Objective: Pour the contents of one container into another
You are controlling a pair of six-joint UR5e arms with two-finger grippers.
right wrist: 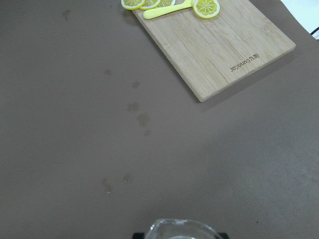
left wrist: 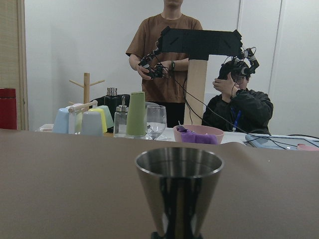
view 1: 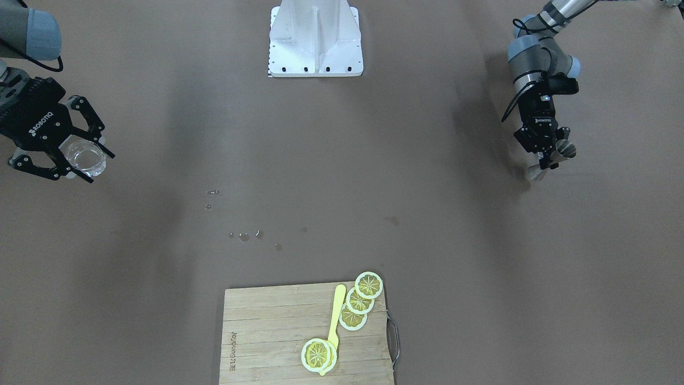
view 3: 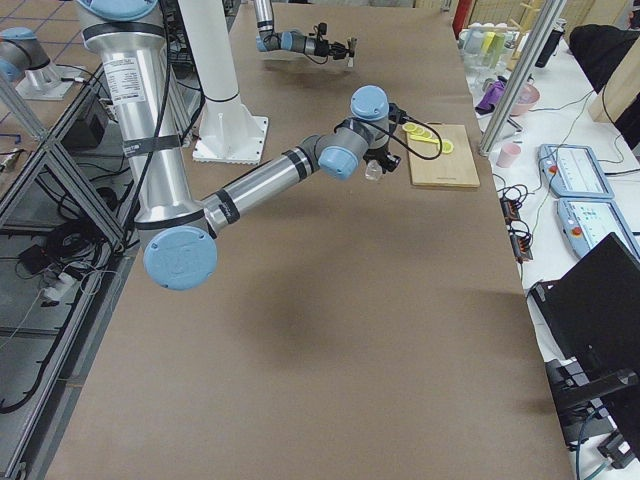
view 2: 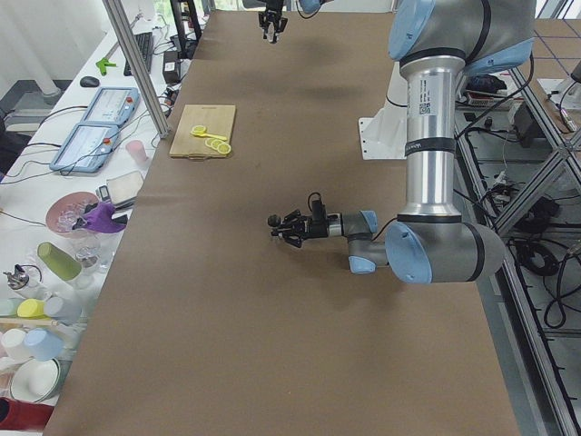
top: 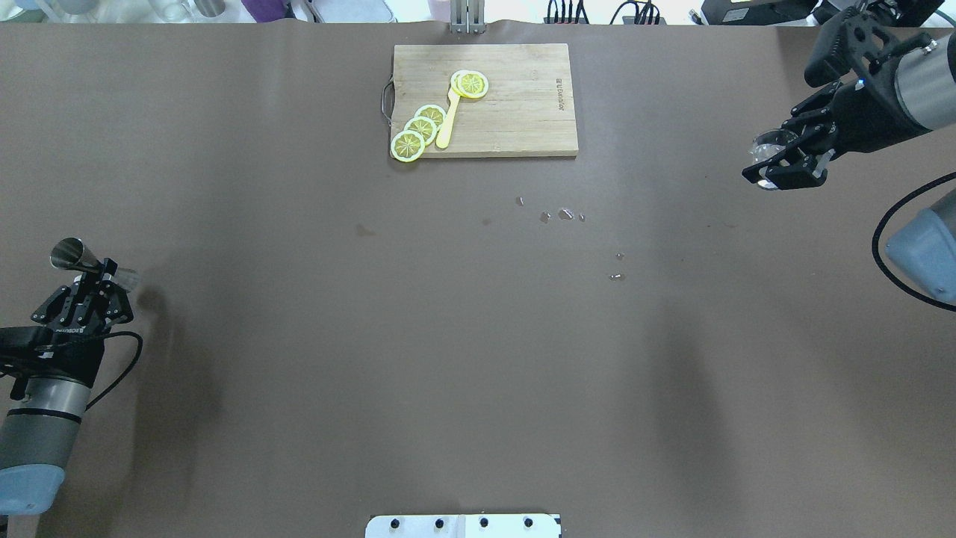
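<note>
"robotiq" on the right tool's (view 1: 96, 166) black body; "joyoung" near one edge of the wooden cutting board (right wrist: 224, 45)

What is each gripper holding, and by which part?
Left gripper: the jigger, clamped at its narrow waist. Right gripper: the glass, gripped across its side wall.
</note>
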